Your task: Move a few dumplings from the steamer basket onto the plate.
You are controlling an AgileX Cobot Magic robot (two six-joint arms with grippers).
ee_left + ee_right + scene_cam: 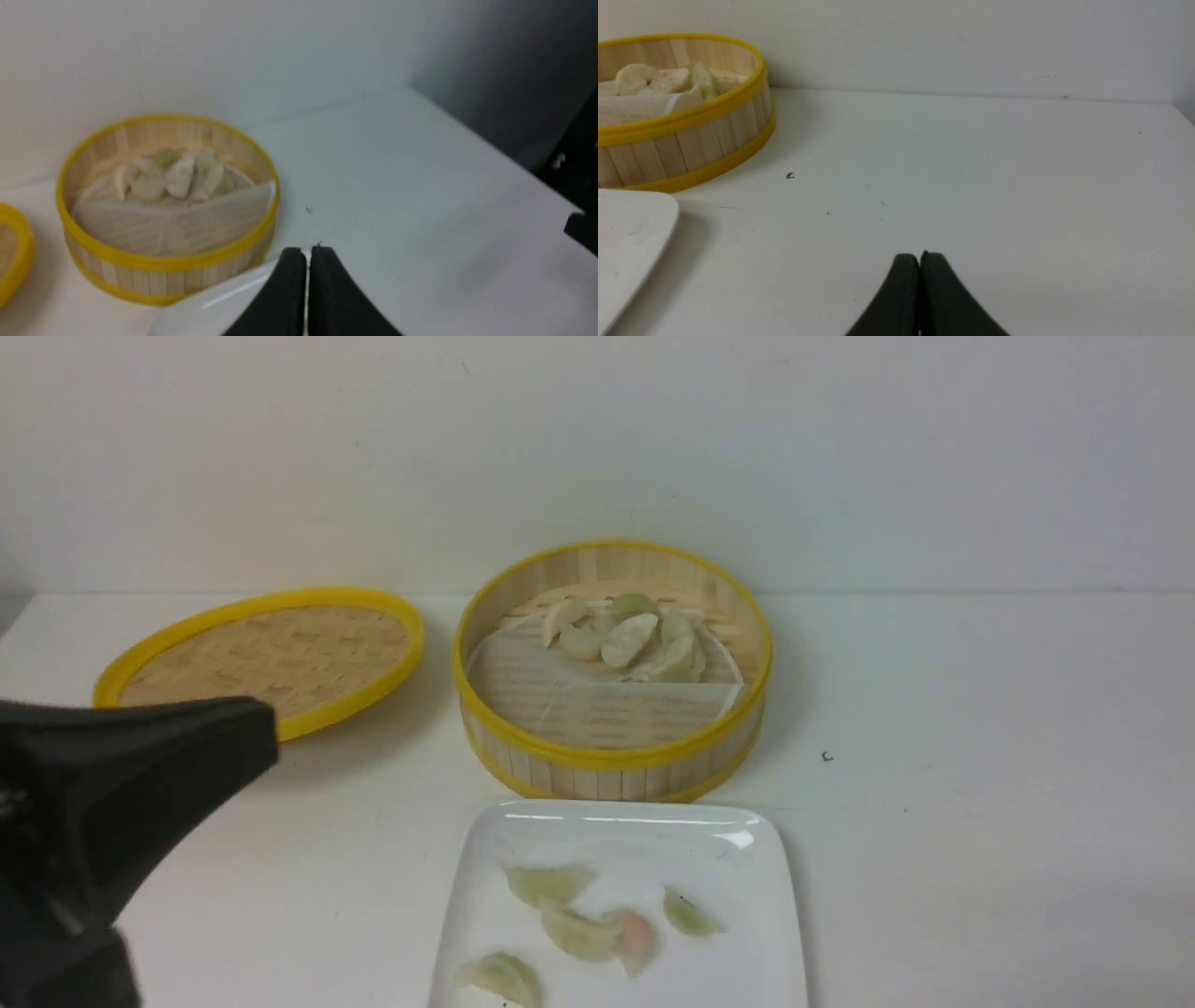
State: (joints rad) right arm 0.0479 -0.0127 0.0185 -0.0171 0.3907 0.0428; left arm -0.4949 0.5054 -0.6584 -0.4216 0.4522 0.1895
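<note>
1. The steamer basket (611, 761) stands at the centre of the white worktop (980, 756). Its flat woven lid (266, 658) lies beside it on the left.
2. A heap of dumplings (627, 637) rests on the pale liner sheet (579, 695), toward the basket's far wall.
3. The plate (616, 831) sits just in front of the basket. Five pieces lie on it, and the pinkish dumpling (637, 938) touches a pale green one.
4. Left gripper (307, 254): fingers clenched with nothing between them, positioned left of the plate.
5. Right gripper (920, 259): fingers clenched and empty, over bare worktop to the right of basket and plate.
</note>
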